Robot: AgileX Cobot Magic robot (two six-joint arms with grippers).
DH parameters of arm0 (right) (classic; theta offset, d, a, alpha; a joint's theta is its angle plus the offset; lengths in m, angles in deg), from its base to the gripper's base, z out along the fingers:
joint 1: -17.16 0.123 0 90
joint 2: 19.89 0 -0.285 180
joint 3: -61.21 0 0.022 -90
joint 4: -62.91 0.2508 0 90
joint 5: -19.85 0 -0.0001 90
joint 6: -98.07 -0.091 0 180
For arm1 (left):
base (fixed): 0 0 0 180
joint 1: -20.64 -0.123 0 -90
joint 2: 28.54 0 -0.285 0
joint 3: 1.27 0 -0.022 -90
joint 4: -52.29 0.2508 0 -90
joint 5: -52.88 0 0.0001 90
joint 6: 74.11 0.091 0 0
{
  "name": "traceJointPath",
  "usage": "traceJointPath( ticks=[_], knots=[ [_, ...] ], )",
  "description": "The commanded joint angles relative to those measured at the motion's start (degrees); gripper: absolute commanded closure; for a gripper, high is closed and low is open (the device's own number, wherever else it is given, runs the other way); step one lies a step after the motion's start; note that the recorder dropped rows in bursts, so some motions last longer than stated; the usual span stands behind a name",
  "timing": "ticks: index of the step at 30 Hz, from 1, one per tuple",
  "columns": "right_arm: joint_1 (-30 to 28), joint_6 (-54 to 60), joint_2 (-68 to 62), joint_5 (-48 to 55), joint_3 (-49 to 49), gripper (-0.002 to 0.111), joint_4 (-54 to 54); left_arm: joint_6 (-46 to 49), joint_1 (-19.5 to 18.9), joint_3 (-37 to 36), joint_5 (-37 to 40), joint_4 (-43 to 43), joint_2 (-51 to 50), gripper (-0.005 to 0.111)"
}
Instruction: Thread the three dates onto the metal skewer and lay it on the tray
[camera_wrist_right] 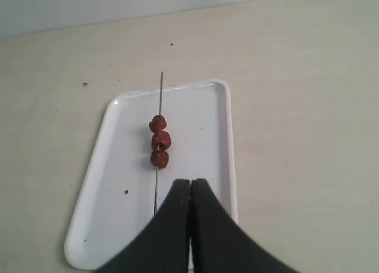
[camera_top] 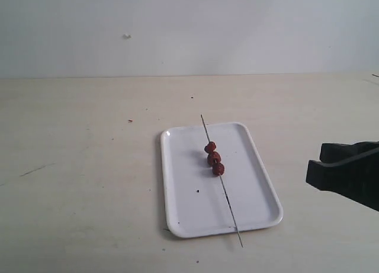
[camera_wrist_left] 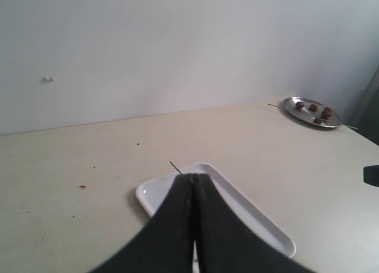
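Three dark reddish-brown dates (camera_top: 214, 157) (camera_wrist_right: 159, 141) sit threaded in a row on the thin metal skewer (camera_top: 228, 199) (camera_wrist_right: 160, 92). The skewer lies lengthwise on the white tray (camera_top: 183, 196) (camera_wrist_right: 106, 190) (camera_wrist_left: 155, 193), both ends poking past the rim. At the right edge of the exterior view, my right gripper (camera_top: 314, 169) (camera_wrist_right: 190, 184) hovers clear of the tray, shut and empty. My left gripper (camera_wrist_left: 194, 178) is shut with nothing in it, back from the tray, out of the exterior view; the dates are hidden behind it in the left wrist view, and only the skewer tip (camera_wrist_left: 174, 166) shows.
A round metal plate (camera_wrist_left: 305, 113) with several dates and another thin skewer stands at the far end of the beige table in the left wrist view. A white wall runs behind the table. Small dark specks dot the tabletop (camera_top: 71, 166).
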Motion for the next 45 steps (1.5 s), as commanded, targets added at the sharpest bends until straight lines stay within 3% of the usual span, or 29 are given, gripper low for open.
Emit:
traceJointPath(
  ticks=[1, 11, 15, 20, 28, 32, 36, 45],
  knots=[
    [0.13, 0.63, 0.37, -0.05, 0.17, 0.108, 0.04, -0.32, -0.11, -0.17, 0.28, 0.19, 0.33, 0.107],
    [0.13, 0.63, 5.44, -0.3, 0.17, 0.108, 0.04, -0.32, -0.11, -0.17, 0.28, 0.19, 0.33, 0.107],
    [-1.53, 8.03, 13.83, 0.9, 0.17, 0.108, -0.6, -0.32, -0.11, -0.17, 0.28, 0.19, 0.33, 0.107],
    [-11.75, 9.73, 21.82, -1.6, 2.09, 0.108, -4.66, 0.18, -0.11, -0.17, 0.28, 0.19, 0.32, 0.107],
    [-34.78, 4.45, 28.18, -23.2, 9.42, 0.108, -25.87, 0.18, -0.11, -0.17, 0.28, 0.19, 0.32, 0.107],
    [-46.57, 4.45, 32.39, -25.33, 10.87, 0.108, -25.97, 0.18, -0.11, -0.17, 0.28, 0.19, 0.32, 0.107],
    [-50.72, 4.45, 33.15, -24.69, 11.15, 0.108, -25.97, 0.18, -0.11, -0.17, 0.28, 0.19, 0.32, 0.107],
    [-50.85, 0.97, 33.05, -28.34, 11.15, 0.108, -25.15, 0.18, -0.11, -0.17, 0.28, 0.19, 0.32, 0.107]
  ],
)
